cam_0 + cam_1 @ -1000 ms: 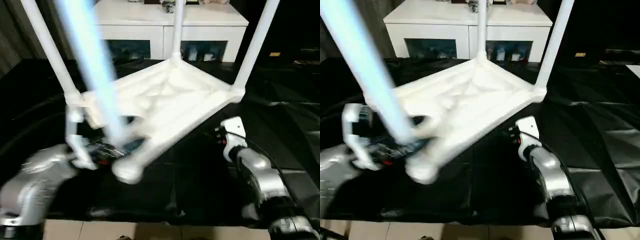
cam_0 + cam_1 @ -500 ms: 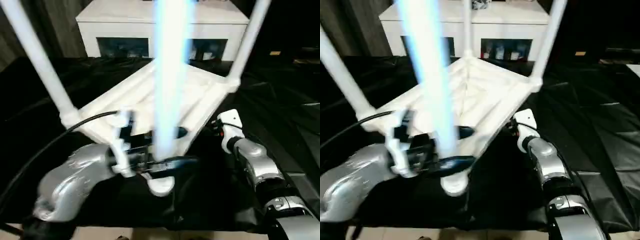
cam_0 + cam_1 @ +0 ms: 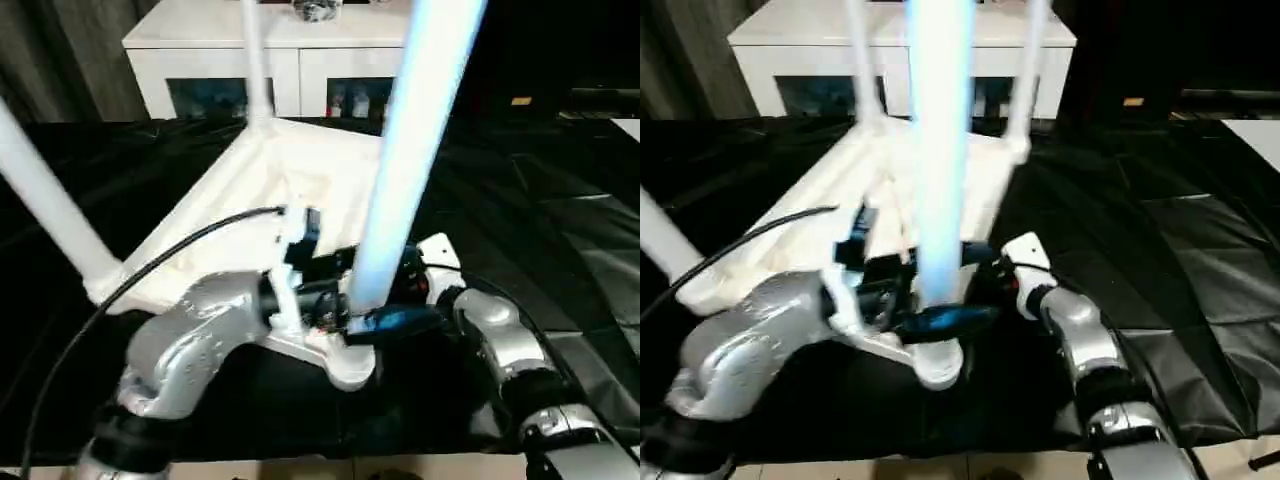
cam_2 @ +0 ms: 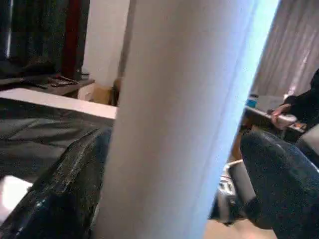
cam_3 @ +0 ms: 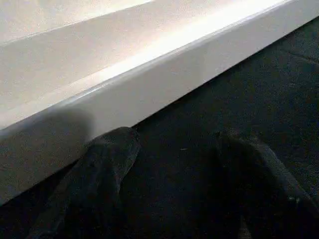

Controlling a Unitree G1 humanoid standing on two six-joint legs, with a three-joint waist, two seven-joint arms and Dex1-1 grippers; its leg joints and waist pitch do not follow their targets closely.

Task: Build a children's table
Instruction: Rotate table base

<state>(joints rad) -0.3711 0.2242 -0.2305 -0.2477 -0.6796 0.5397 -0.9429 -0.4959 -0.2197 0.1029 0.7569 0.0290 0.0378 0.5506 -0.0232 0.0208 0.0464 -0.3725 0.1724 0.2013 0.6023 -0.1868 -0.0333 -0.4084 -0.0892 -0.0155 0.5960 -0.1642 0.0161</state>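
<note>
left fingers (image 4: 65, 184) straddle the nearest table leg (image 3: 400, 190).

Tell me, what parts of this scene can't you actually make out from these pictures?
- Near leg of the children's table: its upper end is cut off by the top edge of both eye views.
- Left gripper: whether its fingers press the leg; the leg fills the gap in the left wrist view.
- Right gripper: partly hidden behind the leg in the left eye view.
- Items inside the white low cabinet: too small.
</note>
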